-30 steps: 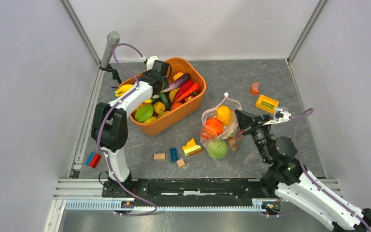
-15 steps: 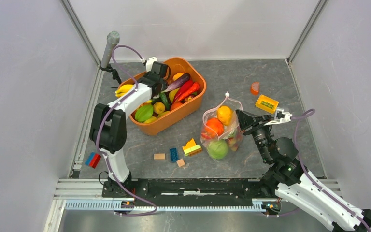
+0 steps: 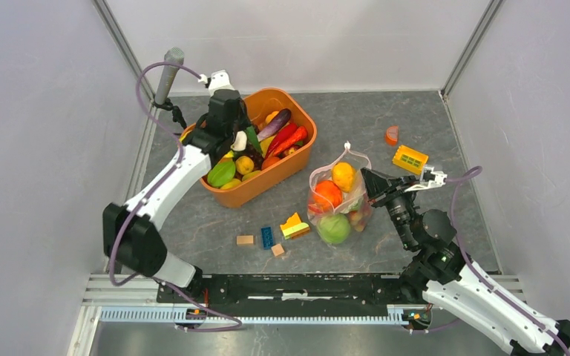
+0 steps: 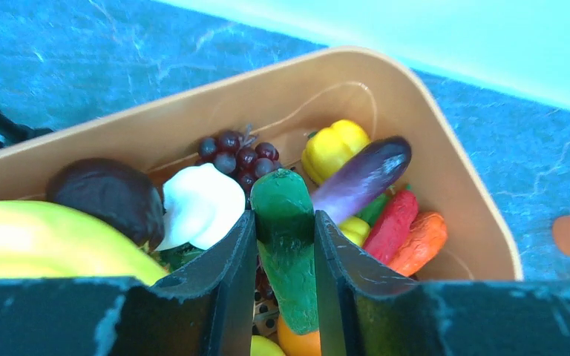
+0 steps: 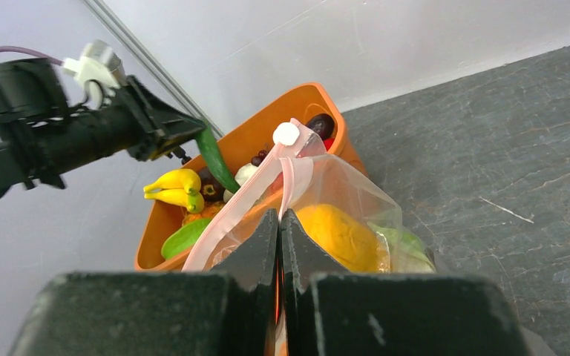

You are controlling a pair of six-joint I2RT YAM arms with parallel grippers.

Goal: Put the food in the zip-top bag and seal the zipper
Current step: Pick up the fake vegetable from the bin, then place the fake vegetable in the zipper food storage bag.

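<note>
My left gripper is shut on a dark green toy cucumber, held over the orange tub of food. The cucumber also shows in the right wrist view, hanging from the left fingers above the tub's rim. The zip-top bag stands right of the tub, holding an orange, a red fruit and a green cabbage. My right gripper is shut on the bag's edge at the pink zipper, whose white slider stands up above it.
The tub holds bananas, grapes, peppers, cauliflower and an eggplant. Small building blocks lie in front of the tub. A yellow block and an orange half-disc lie at the right. A grey post stands at the back left.
My left gripper has closed on the green cucumber, and the arm has swung up and back over the tub. The right arm and the bag have not moved.
</note>
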